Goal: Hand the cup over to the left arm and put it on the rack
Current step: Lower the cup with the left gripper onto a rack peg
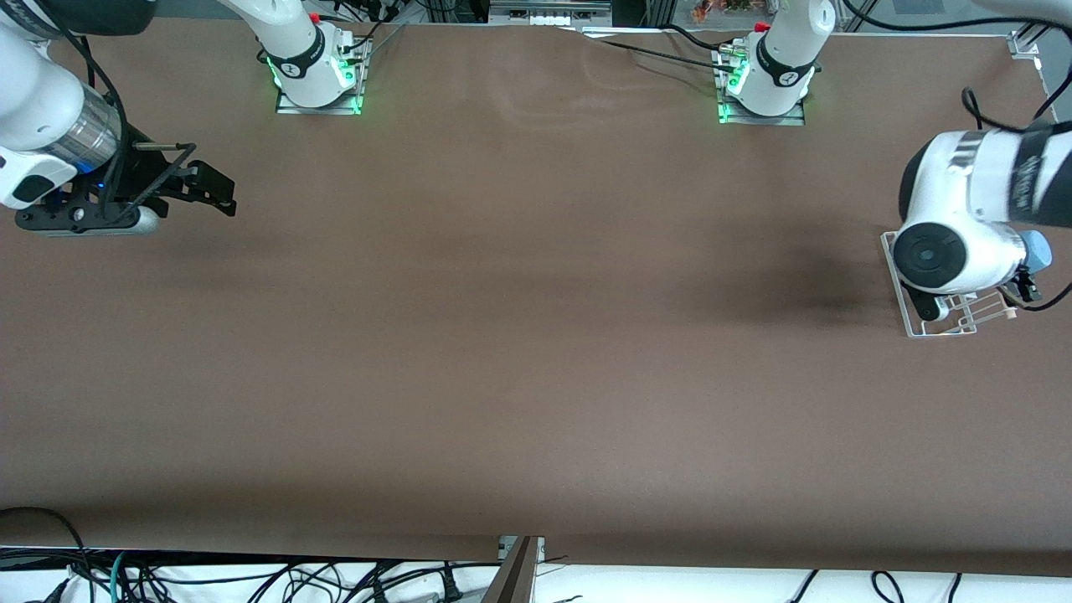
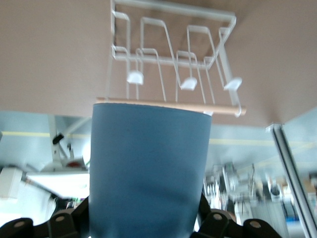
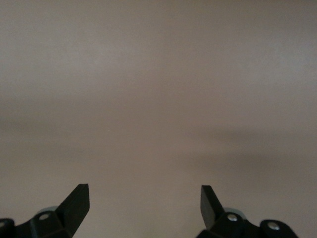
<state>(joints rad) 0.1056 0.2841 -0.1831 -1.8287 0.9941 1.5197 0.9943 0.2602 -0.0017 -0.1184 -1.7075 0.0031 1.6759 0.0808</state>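
Observation:
My left gripper (image 1: 1027, 283) is shut on the light-blue cup (image 1: 1038, 249) and holds it in the air over the white wire rack (image 1: 942, 325) at the left arm's end of the table. In the left wrist view the cup (image 2: 148, 168) fills the space between my fingers (image 2: 218, 225), with the left gripper (image 2: 147, 220) round its lower part. The rack (image 2: 173, 54) and its wooden dowel (image 2: 168, 104) lie just past the cup's rim. My right gripper (image 1: 213, 188) is open and empty over the right arm's end of the table; the right wrist view (image 3: 144, 198) shows only bare table.
The brown table (image 1: 536, 335) spreads between the two arms. The arm bases (image 1: 314, 75) stand along the edge farthest from the front camera. Cables (image 1: 251, 578) hang below the edge nearest to it.

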